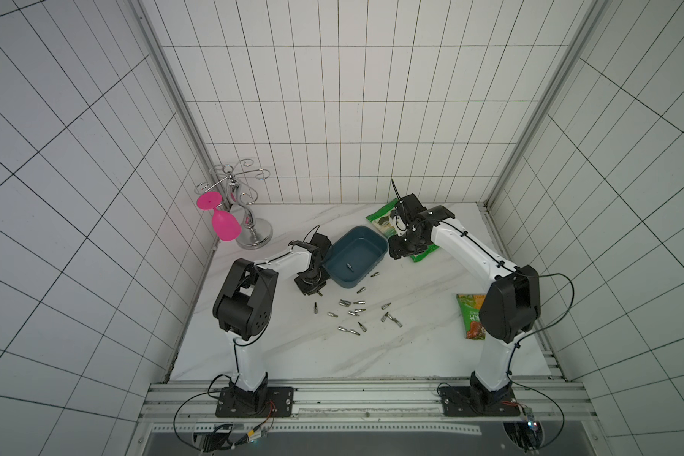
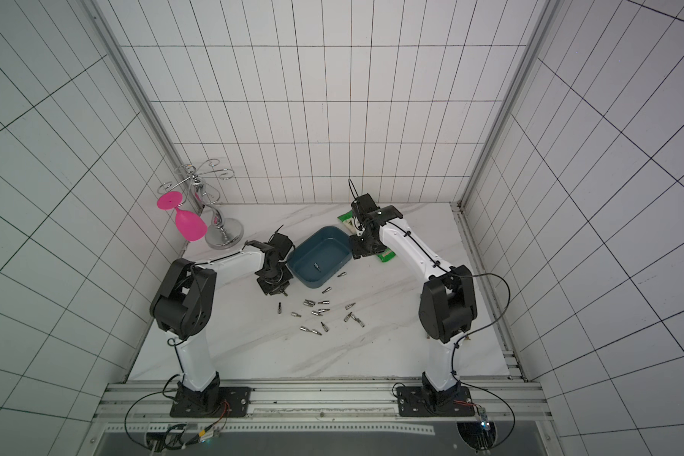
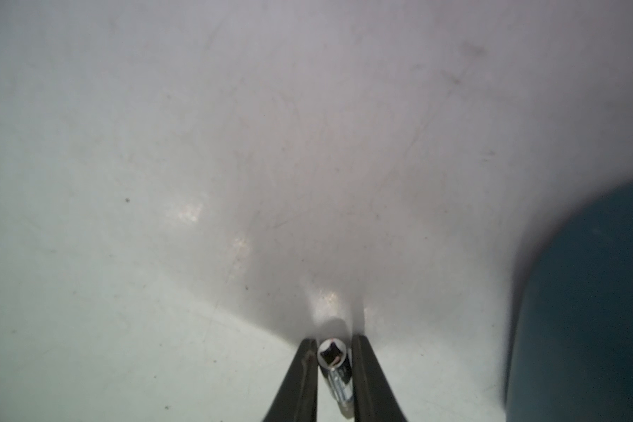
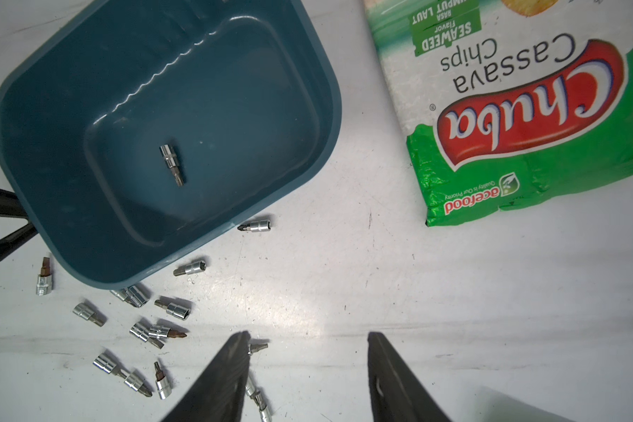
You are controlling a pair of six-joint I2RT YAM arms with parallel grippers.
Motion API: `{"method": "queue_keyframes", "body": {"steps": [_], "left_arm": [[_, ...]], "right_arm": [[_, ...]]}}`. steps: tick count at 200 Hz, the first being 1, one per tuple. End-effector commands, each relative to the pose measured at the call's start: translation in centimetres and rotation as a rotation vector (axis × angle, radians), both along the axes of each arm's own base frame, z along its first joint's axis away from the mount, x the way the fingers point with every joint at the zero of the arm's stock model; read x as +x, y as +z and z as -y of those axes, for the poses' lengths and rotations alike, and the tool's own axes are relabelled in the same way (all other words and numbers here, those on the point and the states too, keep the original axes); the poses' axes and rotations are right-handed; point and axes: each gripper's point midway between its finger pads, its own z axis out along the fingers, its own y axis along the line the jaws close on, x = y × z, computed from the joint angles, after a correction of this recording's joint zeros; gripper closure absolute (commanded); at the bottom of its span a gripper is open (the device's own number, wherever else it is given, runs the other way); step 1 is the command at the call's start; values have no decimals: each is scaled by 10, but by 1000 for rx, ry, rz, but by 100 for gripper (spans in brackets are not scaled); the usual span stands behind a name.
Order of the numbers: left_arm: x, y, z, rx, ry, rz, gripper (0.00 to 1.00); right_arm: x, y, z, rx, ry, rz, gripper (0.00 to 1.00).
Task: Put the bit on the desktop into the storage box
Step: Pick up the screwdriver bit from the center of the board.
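The bit (image 3: pixel 332 357) is pinched between the narrow jaws of the left claw (image 3: pixel 333 343), down at the bench (image 1: pixel 332 355) just beside the storage box (image 1: pixel 356 241), so the carry over its rim should be short. The box sits toward the bench's far edge with a stored bit (image 4: pixel 171 164) inside. Loose bits (image 1: pixel 344 303) lie scattered nearer the front edge. The right claw (image 4: pixel 308 334) hangs half-wide and empty near the chips bag (image 4: pixel 527 109), probably to keep clear.

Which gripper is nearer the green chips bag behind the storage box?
Right. The right gripper hangs open just beside the green chips bag. The left gripper is just to the left of the storage box, closed around a bit on the desktop.
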Motion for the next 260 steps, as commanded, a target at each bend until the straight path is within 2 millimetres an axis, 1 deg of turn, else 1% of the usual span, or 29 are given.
{"method": "queue_keyframes", "body": {"steps": [1,47,67,83,119,133,168,193,213,237,260], "left_arm": [[-11,-42,2,-1,-17,-74,80],[-10,-43,6,-19,-29,-71,88],[-9,-42,7,-25,-34,-64,93],[-8,-38,6,-22,-35,-47,100],[-10,-31,6,-27,-55,-29,100],[-10,-25,5,-27,-62,-16,100],[-16,1,0,12,-92,22,100],[-19,24,-6,32,-91,63,100],[-15,48,-9,41,-105,111,100],[-5,83,-11,60,-133,170,100],[10,112,-4,48,-172,226,100]], "right_arm": [[-7,10,5,28,-18,10,45],[-23,-5,10,17,-21,-23,45],[-31,-12,9,6,-15,-38,45],[-38,-19,9,-1,-14,-53,44],[-54,-33,6,-9,-14,-77,44],[-62,-36,6,-14,-14,-83,45],[-80,-45,7,-22,-22,-99,44],[-86,-53,8,-9,-33,-116,44],[-92,-59,6,4,-28,-128,44],[-103,-67,6,-3,-9,-143,45],[-114,-74,6,-3,7,-143,44]]}}
